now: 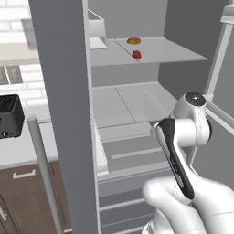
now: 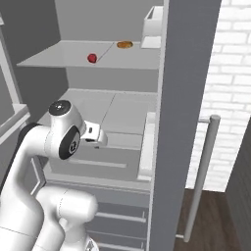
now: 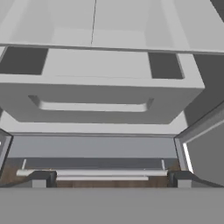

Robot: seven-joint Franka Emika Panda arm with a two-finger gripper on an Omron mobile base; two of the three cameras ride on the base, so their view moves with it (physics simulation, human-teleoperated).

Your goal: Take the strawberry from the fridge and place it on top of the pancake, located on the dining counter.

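The fridge (image 1: pixel 64 105) stands open in front of me, its pale shelves bare in the middle. A small red strawberry (image 1: pixel 136 55) (image 2: pixel 91 58) lies on the upper shelf (image 1: pixel 173 51), near its front edge. My gripper (image 3: pixel 111 180) is open, its two dark fingertips (image 3: pixel 43 179) far apart with nothing between them. It points down at the pale crisper drawer (image 3: pixel 92 105) low in the fridge, well below the strawberry. My arm's elbow (image 2: pixel 63 130) is raised in front of the lower shelf. The pancake and the dining counter are out of view.
A flat orange-brown round item (image 1: pixel 133 41) (image 2: pixel 124 44) lies behind the strawberry. A white bin (image 1: pixel 97 34) sits at the shelf's side. The open doors with bar handles (image 1: pixel 43 169) (image 2: pixel 201 171) flank me. A black toaster (image 1: pixel 10 116) stands on the worktop to the left.
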